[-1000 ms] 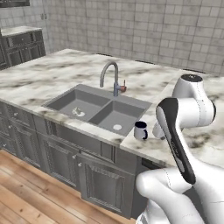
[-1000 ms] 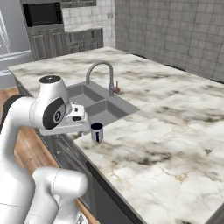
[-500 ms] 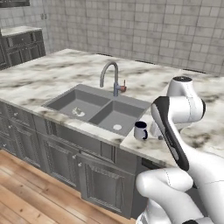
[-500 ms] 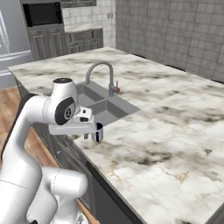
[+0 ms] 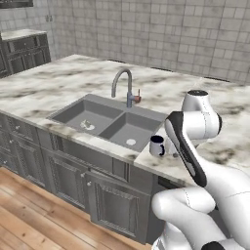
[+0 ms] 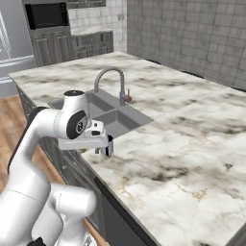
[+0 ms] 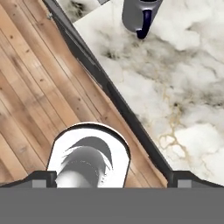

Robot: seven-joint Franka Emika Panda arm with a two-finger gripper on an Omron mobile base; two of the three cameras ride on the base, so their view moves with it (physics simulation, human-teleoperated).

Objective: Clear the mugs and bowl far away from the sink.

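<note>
At the front edge of the marble desk (image 6: 182,144), just right of the sink (image 5: 112,122), a single glossy mug (image 5: 156,145) stands upright, dark navy inside, its loop handle turned out toward the desk's lip in the hand view. The white arm bends low over this corner, and its gripper (image 6: 102,150) hangs close beside the mug, jaws spread wide and holding nothing. Seen along the hand, the mug (image 7: 139,15) lies ahead at the far end of the frame, apart from the fingers, its long axis vertical. The likely next move is a reach forward to straddle its round, slick wall. The desk is veined white and grey stone; the sink is matte grey with two basins and an arched tap (image 5: 123,85). Wooden floor (image 7: 35,96) shows below.
</note>
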